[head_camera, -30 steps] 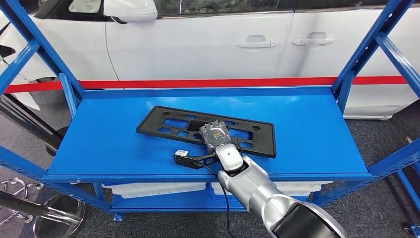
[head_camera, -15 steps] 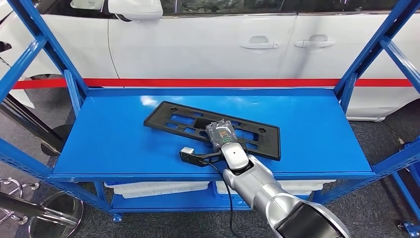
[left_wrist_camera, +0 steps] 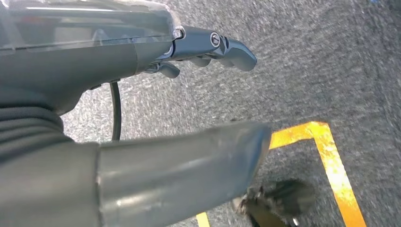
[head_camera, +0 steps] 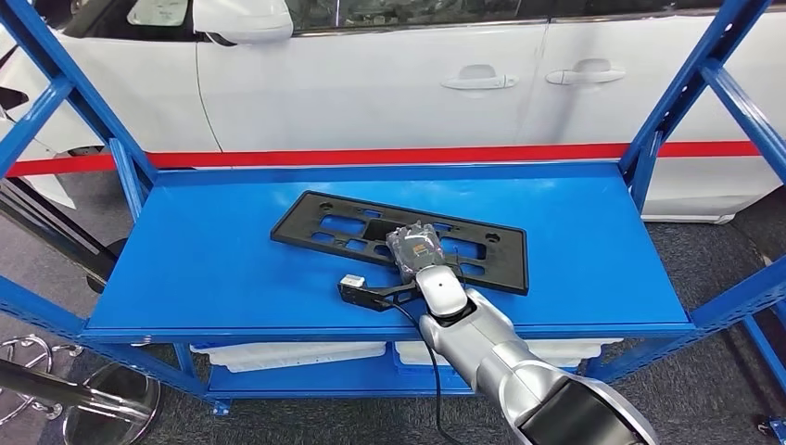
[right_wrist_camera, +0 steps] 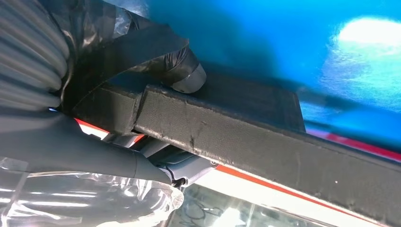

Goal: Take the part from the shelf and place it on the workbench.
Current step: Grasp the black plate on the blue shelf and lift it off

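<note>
The part (head_camera: pixel 352 227) is a long flat black plate with several cut-outs, lying aslant on the blue shelf board (head_camera: pixel 204 269). My right hand (head_camera: pixel 419 250), wrapped in clear film, reaches in from the shelf's front and grips the plate's near long edge right of its middle. In the right wrist view the thumb (right_wrist_camera: pixel 187 75) presses on one face of the part's edge (right_wrist_camera: pixel 265 142) and the fingers close on the other face. My left hand (left_wrist_camera: pixel 94 61) hangs over grey floor, its fingers (left_wrist_camera: pixel 222 45) stretched out and holding nothing.
Blue uprights and braces (head_camera: pixel 686 93) frame the shelf on both sides. A white car (head_camera: pixel 371 83) with a red band (head_camera: pixel 371 155) stands close behind. White trays (head_camera: pixel 287 352) sit on the lower level. A chrome stool base (head_camera: pixel 102 399) stands at the left front. Yellow tape (left_wrist_camera: pixel 331 156) marks the floor.
The part and my right hand on it have shifted slightly to the right and away along the shelf board. The camera swayed a little in between.
</note>
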Action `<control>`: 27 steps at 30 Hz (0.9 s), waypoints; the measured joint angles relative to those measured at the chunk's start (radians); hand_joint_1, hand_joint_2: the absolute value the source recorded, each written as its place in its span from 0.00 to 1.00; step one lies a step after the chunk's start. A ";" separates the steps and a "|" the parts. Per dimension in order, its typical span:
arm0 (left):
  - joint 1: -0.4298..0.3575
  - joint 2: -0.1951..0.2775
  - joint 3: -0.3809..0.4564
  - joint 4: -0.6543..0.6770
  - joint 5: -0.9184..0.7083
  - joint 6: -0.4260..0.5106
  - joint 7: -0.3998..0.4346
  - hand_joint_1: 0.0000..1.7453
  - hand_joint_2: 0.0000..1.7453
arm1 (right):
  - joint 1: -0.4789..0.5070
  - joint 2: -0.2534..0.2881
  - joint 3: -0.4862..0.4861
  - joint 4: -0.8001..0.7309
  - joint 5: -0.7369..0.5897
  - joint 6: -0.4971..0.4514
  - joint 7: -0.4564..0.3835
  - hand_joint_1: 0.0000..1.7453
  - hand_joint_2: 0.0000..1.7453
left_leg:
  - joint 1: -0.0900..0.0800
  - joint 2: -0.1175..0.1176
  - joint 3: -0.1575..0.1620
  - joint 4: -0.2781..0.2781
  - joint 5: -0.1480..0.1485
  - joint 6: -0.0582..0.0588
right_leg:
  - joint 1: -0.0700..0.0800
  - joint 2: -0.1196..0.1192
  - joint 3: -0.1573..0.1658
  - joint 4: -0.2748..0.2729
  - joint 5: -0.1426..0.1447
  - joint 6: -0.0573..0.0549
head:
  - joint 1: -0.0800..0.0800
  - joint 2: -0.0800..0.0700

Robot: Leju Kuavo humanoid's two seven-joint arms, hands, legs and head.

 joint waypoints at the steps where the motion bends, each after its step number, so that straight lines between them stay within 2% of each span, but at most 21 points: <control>1: 0.001 0.000 0.002 0.000 -0.001 0.001 0.002 0.00 1.00 | 0.001 0.000 -0.001 0.000 -0.004 -0.005 -0.005 1.00 1.00 | 0.000 0.000 -0.022 0.047 -0.012 -0.002 | 0.001 0.000 -0.001 0.002 -0.001 0.000 | 0.000 0.000; 2: 0.001 0.000 0.003 0.000 -0.001 -0.002 0.004 0.00 1.00 | 0.002 0.000 -0.004 -0.001 -0.015 -0.012 -0.017 1.00 1.00 | 0.000 0.000 -0.029 0.059 -0.005 -0.002 | 0.001 0.001 -0.001 0.004 -0.002 -0.001 | 0.000 0.000; 3: 0.002 -0.001 0.007 0.000 0.001 -0.009 0.003 0.00 1.00 | 0.004 -0.001 -0.011 -0.004 -0.039 -0.020 -0.044 1.00 1.00 | 0.000 0.000 -0.017 0.033 0.020 -0.001 | 0.001 0.001 0.001 0.006 -0.003 0.000 | 0.000 0.000; 5: 0.002 0.000 0.020 0.000 0.020 -0.039 -0.016 0.00 1.00 | 0.011 -0.003 -0.036 -0.029 -0.141 -0.035 -0.164 1.00 1.00 | 0.000 0.001 0.048 -0.102 0.090 0.004 | 0.002 0.005 0.004 0.007 -0.006 0.003 | 0.000 0.000; 6: 0.002 0.000 0.032 0.000 0.038 -0.061 -0.037 0.00 1.00 | 0.017 -0.006 -0.054 -0.058 -0.219 -0.039 -0.252 1.00 1.00 | -0.002 0.001 0.078 -0.166 0.111 0.008 | 0.004 0.009 0.005 0.008 -0.006 0.006 | 0.000 0.000; 7: 0.001 0.000 0.046 0.000 0.059 -0.084 -0.063 0.00 1.00 | 0.028 -0.011 -0.074 -0.100 -0.306 -0.038 -0.343 1.00 1.00 | -0.003 0.001 0.098 -0.206 0.121 0.012 | 0.007 0.013 0.004 0.008 -0.006 0.011 | 0.000 0.000; 8: 0.001 -0.001 0.061 0.000 0.079 -0.104 -0.090 0.00 1.00 | 0.044 -0.019 -0.093 -0.158 -0.398 -0.033 -0.426 1.00 1.00 | -0.004 0.001 0.106 -0.223 0.119 0.016 | 0.009 0.015 0.004 0.007 -0.005 0.016 | 0.000 0.000; 11: 0.003 -0.002 0.111 0.000 0.115 -0.114 -0.154 0.00 1.00 | 0.131 -0.062 -0.142 -0.422 -0.691 0.019 -0.600 1.00 1.00 | 0.000 -0.001 0.113 -0.231 0.123 0.034 | 0.010 0.015 0.008 0.011 -0.014 0.034 | 0.000 0.000; 13: 0.005 -0.005 0.137 0.000 0.114 -0.074 -0.187 0.00 1.00 | 0.220 -0.100 -0.168 -0.628 -0.876 0.084 -0.667 1.00 1.00 | 0.003 -0.002 0.113 -0.236 0.128 0.049 | 0.008 0.012 -0.021 0.081 -0.064 0.045 | 0.000 0.000; 15: 0.009 -0.010 0.153 0.000 0.107 -0.029 -0.217 0.00 1.00 | 0.326 -0.144 -0.189 -0.836 -1.045 0.165 -0.735 1.00 1.00 | -0.001 -0.006 0.107 -0.235 0.128 0.058 | 0.004 0.011 -0.085 0.217 -0.135 0.050 | 0.000 0.000; 16: 0.012 -0.012 0.159 0.000 0.103 -0.018 -0.225 0.00 1.00 | 0.377 -0.165 -0.197 -0.937 -1.114 0.207 -0.769 1.00 1.00 | -0.002 -0.007 0.105 -0.235 0.128 0.058 | 0.002 0.011 -0.114 0.273 -0.155 0.052 | 0.000 0.000; 17: 0.016 -0.013 0.165 0.000 0.099 -0.019 -0.227 0.00 1.00 | 0.424 -0.184 -0.205 -1.033 -1.168 0.245 -0.799 1.00 1.00 | -0.003 -0.008 0.104 -0.233 0.127 0.058 | 0.001 0.010 -0.128 0.298 -0.156 0.053 | 0.000 0.000; 18: 0.019 -0.014 0.171 0.000 0.098 -0.027 -0.227 0.00 1.00 | 0.465 -0.201 -0.211 -1.126 -1.203 0.280 -0.824 1.00 1.00 | -0.003 -0.009 0.104 -0.232 0.126 0.058 | 0.000 0.010 -0.123 0.284 -0.136 0.052 | 0.000 0.000; 20: 0.022 -0.015 0.181 0.000 0.102 -0.057 -0.233 0.00 1.00 | 0.523 -0.227 -0.216 -1.281 -1.230 0.328 -0.853 1.00 1.00 | -0.004 -0.009 0.109 -0.231 0.120 0.053 | 0.000 0.009 -0.065 0.158 -0.060 0.048 | 0.000 0.000; 21: 0.021 -0.015 0.186 0.000 0.106 -0.071 -0.239 0.00 1.00 | 0.544 -0.238 -0.216 -1.346 -1.234 0.347 -0.859 1.00 1.00 | -0.005 -0.008 0.110 -0.230 0.117 0.049 | 0.001 0.008 -0.033 0.089 -0.031 0.044 | 0.000 0.000; 22: 0.021 -0.015 0.192 0.000 0.111 -0.083 -0.247 0.00 1.00 | 0.560 -0.247 -0.216 -1.399 -1.239 0.362 -0.861 1.00 1.00 | -0.007 -0.008 0.110 -0.229 0.115 0.045 | 0.002 0.008 -0.012 0.041 -0.015 0.041 | 0.000 0.000; 23: 0.020 -0.015 0.196 0.000 0.113 -0.092 -0.254 0.00 1.00 | 0.576 -0.255 -0.215 -1.444 -1.247 0.380 -0.862 1.00 1.00 | -0.009 -0.007 0.109 -0.229 0.113 0.041 | 0.004 0.008 -0.002 0.016 -0.011 0.038 | 0.000 0.000; 25: 0.019 -0.016 0.203 0.000 0.114 -0.099 -0.264 0.00 1.00 | 0.601 -0.270 -0.211 -1.512 -1.287 0.434 -0.856 1.00 1.00 | -0.009 -0.007 0.109 -0.230 0.112 0.030 | 0.005 0.009 -0.001 0.010 -0.014 0.030 | 0.000 0.000; 27: 0.020 -0.016 0.211 0.000 0.113 -0.101 -0.266 0.00 1.00 | 0.616 -0.282 -0.199 -1.556 -1.356 0.516 -0.840 1.00 1.00 | -0.007 -0.005 0.105 -0.211 0.090 0.019 | 0.002 0.007 0.001 0.006 -0.010 0.018 | 0.000 0.000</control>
